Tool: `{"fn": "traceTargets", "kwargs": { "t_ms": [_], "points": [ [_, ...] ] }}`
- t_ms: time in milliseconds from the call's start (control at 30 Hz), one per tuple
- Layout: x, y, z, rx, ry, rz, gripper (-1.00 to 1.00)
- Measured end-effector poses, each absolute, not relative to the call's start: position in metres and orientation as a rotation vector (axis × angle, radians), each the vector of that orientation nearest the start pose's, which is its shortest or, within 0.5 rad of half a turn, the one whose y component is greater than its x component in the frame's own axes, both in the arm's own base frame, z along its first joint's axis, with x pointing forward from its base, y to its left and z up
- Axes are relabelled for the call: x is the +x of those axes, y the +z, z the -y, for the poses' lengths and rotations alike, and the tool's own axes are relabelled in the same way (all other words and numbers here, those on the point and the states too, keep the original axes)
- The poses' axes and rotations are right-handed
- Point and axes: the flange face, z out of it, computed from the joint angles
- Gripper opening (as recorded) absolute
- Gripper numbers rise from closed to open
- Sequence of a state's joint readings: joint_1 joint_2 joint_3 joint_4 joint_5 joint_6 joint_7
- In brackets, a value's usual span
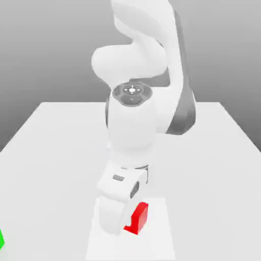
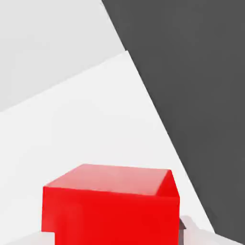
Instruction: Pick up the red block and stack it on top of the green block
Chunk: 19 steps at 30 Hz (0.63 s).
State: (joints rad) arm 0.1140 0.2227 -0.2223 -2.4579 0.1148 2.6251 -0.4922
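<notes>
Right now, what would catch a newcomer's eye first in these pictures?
The big white robot arm bends down over the white table, its tool shut on the red block near the table's front edge. A sliver of the green block peeks in at the exterior view's lower left.

We see the exterior view from high, facing the arm [image 1: 137, 117] head-on and looking down over the white counter [image 1: 56, 153], far enough off to take in most of its top. The hand view sits low and very near the red block [image 2: 112, 206], looking down at the counter [image 2: 95, 124] and past its edge. Both views share the red block [image 1: 138, 218] and counter around it.
</notes>
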Motion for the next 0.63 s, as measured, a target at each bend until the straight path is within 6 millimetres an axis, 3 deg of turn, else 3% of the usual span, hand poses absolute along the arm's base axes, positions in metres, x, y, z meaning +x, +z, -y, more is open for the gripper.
{"fn": "traceTargets", "kwargs": {
  "t_ms": [200,400,500,533,633],
  "points": [
    [0.486,0.216,0.188,-3.098,0.065,0.315,-1.00],
    [0.470,0.241,0.314,-3.125,0.013,0.243,-1.00],
    [0.467,0.208,0.331,-3.131,0.003,0.240,-1.00],
    [0.466,0.192,0.332,-3.132,0.002,0.240,1.00],
    [0.466,0.192,0.332,-3.132,0.003,0.240,1.00]
  ]
}}
